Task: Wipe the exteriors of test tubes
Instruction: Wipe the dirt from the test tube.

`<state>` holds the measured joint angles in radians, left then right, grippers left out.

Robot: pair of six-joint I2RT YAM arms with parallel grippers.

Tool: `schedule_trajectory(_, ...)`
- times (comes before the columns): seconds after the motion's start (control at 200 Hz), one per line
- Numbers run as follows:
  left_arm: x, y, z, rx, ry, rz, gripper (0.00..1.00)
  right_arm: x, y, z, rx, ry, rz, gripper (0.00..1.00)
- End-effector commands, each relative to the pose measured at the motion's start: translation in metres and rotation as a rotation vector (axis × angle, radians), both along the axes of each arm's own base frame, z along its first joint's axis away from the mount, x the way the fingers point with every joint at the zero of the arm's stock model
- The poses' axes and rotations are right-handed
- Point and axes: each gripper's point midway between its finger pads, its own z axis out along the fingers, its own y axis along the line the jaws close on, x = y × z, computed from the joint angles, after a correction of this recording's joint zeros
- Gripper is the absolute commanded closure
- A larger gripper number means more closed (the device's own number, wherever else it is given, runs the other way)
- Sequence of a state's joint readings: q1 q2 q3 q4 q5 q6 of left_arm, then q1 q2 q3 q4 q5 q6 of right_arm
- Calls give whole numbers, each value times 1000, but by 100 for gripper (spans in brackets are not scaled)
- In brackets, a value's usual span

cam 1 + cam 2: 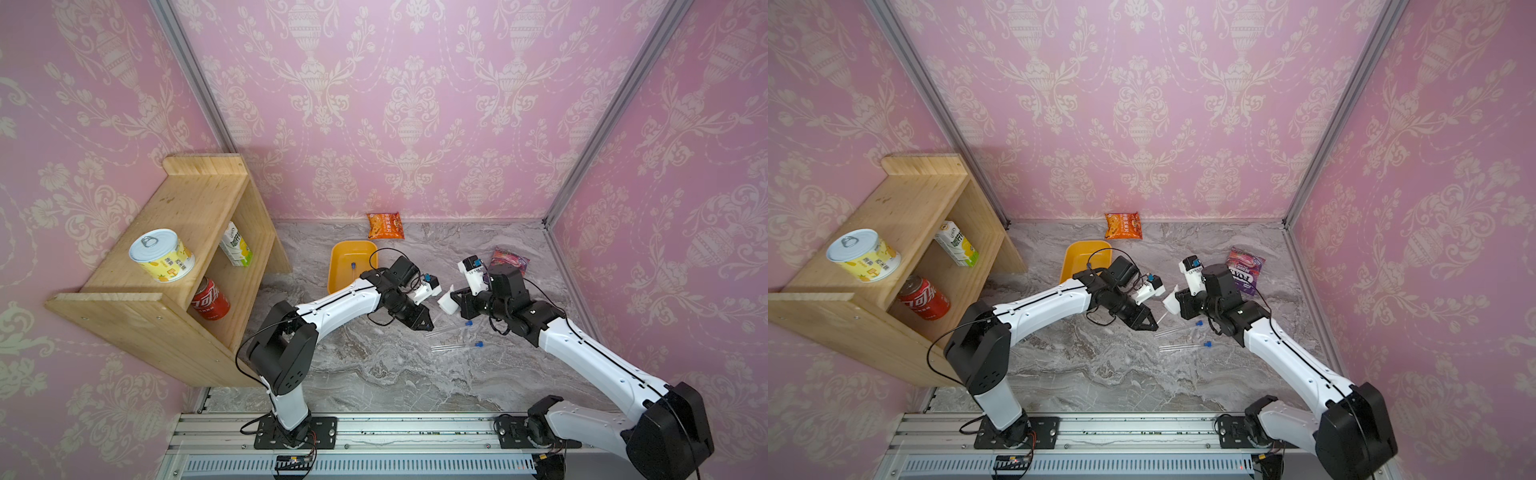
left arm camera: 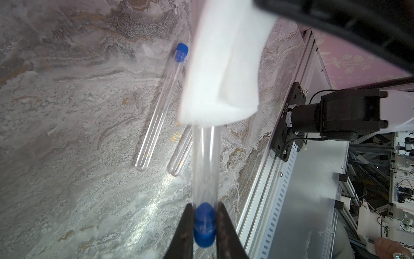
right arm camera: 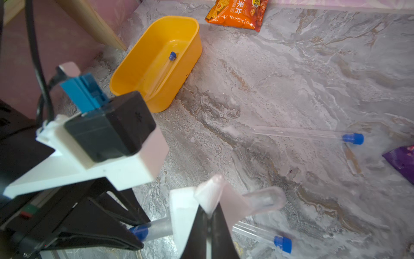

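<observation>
yellow tub [image 3: 125, 74]: one capped tube [image 3: 160, 77] is laid inside | held tube [image 2: 206, 161] is kept beside the tub, cap end nearer it, far end wrapped in a white wipe [image 2: 224, 67] | left gripper [image 2: 205, 224] is clamped on the cap, right gripper [image 3: 209, 215] on the wipe | two loose tubes [image 2: 160, 107] [image 2: 181, 154] are laid beyond

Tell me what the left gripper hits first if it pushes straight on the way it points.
Probably the table top, or a loose tube on it: the left gripper slants down, gripping a tube by its blue cap, and that tube runs off sideways into the wipe the right gripper pinches.
</observation>
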<state>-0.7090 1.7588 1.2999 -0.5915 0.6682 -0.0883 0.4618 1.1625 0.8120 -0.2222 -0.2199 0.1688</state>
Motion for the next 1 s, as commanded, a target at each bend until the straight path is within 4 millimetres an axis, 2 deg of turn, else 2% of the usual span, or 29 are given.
schedule_trajectory(0.0,3,-3,18,-39,-29,-13,85,-10,6,-13,-3,42,2,100)
schedule_trajectory(0.24,4,-3,19,-41,-30,-12,85,-30,22,-13,14,54,48,100)
schedule_trajectory(0.41,3,-2,22,-42,-28,-14,85,-35,24,-14,-8,51,88,100)
schedule_trajectory(0.58,0,1,23,-39,-27,-14,85,-25,5,-24,-149,25,39,100)
schedule_trajectory(0.801,-3,4,25,-38,-22,-11,85,-3,-12,-4,-163,-46,-34,100)
schedule_trajectory(0.991,-5,4,26,-39,-21,-12,85,20,-29,-1,-154,-53,-111,100)
